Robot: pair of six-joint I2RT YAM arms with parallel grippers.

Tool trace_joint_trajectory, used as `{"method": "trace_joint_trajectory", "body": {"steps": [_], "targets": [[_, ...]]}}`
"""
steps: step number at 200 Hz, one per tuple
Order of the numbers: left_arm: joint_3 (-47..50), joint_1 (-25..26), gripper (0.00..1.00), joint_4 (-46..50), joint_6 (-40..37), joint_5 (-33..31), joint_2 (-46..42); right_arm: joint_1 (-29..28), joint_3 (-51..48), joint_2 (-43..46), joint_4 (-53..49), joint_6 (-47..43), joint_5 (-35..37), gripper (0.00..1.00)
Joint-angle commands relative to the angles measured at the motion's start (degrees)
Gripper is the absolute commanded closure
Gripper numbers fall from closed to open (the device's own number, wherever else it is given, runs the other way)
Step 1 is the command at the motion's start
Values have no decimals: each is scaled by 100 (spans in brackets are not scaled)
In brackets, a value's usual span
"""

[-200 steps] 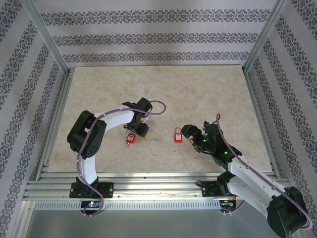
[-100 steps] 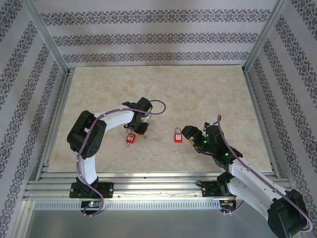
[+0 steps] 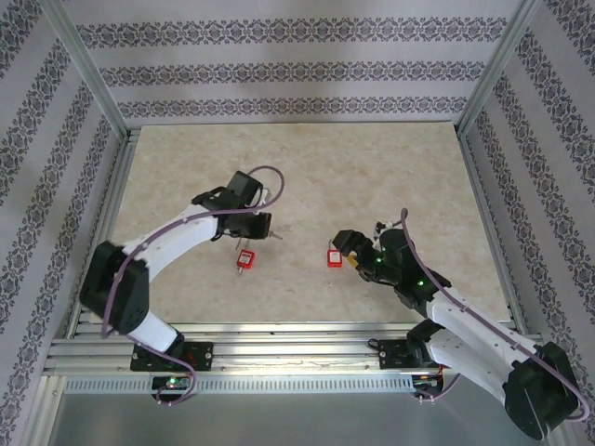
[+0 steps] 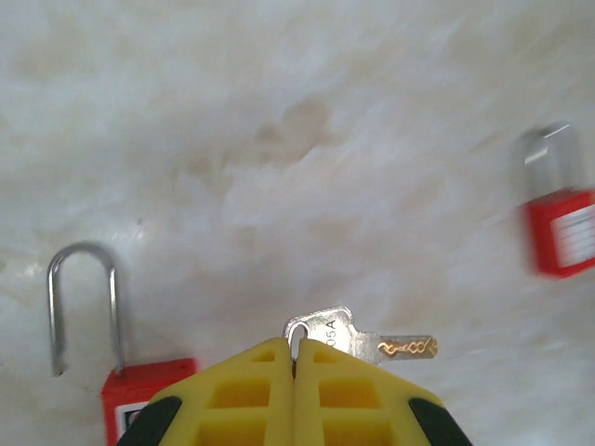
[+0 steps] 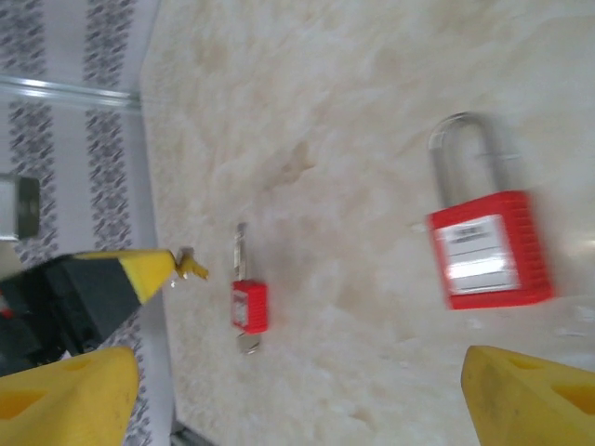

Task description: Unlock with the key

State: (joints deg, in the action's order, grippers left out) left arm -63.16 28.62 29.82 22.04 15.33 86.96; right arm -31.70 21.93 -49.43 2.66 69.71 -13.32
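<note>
Drawing the pinched key (image 4: 363, 342) away from the padlock (image 4: 147, 388), the shut left end effector (image 4: 295, 358) readies insertion; the right end effector (image 3: 349, 246) gapes empty.

The key (image 4: 358, 341) is stamped "05A", its start hidden; the print on the padlock (image 5: 488, 249) is too blurred to read.

Red left padlock (image 3: 245, 260), red right padlock (image 3: 333, 256), apart on marbled table (image 3: 390, 167)

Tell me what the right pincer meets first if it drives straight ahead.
Probably the nearer red padlock, lying just ahead of the open right pincer, slightly off its centre line; depth is unclear.
</note>
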Motion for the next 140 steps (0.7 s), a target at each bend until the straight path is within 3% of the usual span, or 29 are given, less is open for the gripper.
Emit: {"method": "trace_joint_trajectory", "body": {"steps": [1, 51, 82, 140], "targets": [[423, -32, 100, -1283, 1418, 619, -515, -385, 420, -324, 831, 300, 300, 10], [1089, 128, 100, -2342, 2498, 407, -1284, -671, 929, -1393, 2190, 1122, 526, 10], [1199, 515, 100, -2236, 2584, -337, -1612, -784, 1392, -2079, 2326, 1146, 436, 11], [2059, 885, 100, -3373, 3113, -1190, -2194, -1035, 1285, -2740, 2933, 1616, 664, 13]]}}
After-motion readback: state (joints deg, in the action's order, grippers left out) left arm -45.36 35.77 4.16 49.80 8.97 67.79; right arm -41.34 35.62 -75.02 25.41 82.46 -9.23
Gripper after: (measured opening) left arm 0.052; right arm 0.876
